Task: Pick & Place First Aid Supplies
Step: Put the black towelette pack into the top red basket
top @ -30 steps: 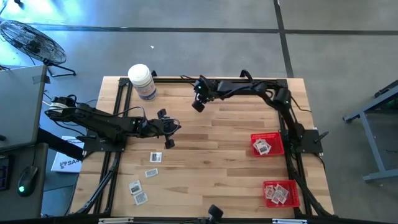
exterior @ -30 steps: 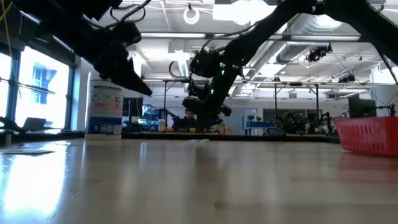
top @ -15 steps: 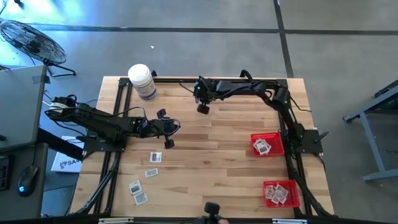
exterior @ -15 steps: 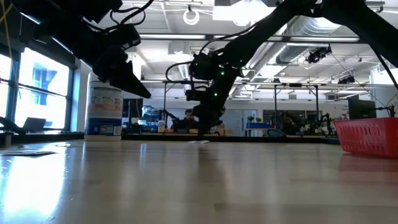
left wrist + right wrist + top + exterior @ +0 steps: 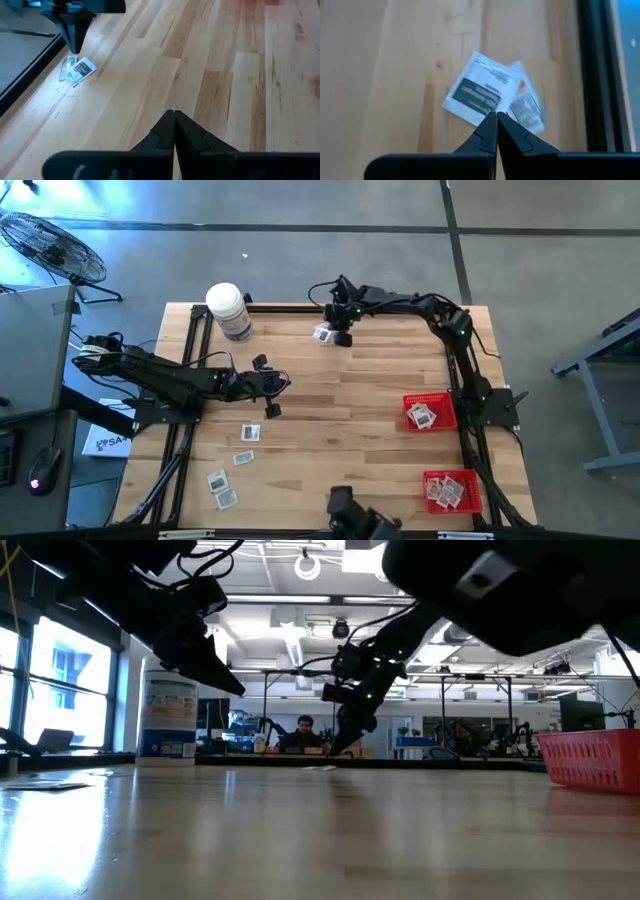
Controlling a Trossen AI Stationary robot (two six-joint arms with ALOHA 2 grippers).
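On the wooden surface [image 5: 350, 395], the job looked partly done, judged by how things lay: two red baskets [image 5: 431, 412] along the right-hand side already held packets, the nearer one [image 5: 450, 491] seeming fuller. The white bottle [image 5: 228, 311] stood at the far left corner, apart from the sorting. Still outside the baskets were four packets [image 5: 233, 459] scattered toward the near left and a pair of overlapping packets [image 5: 492, 95] at the far edge. The right claw [image 5: 342, 337] hung just beside that pair, its fingers clenched together with nothing between them, tips poised right over the packets in its wrist view. The left claw [image 5: 270, 398] hovered above the left-centre boards, likewise closed and empty. So at least six packets remained to be moved.
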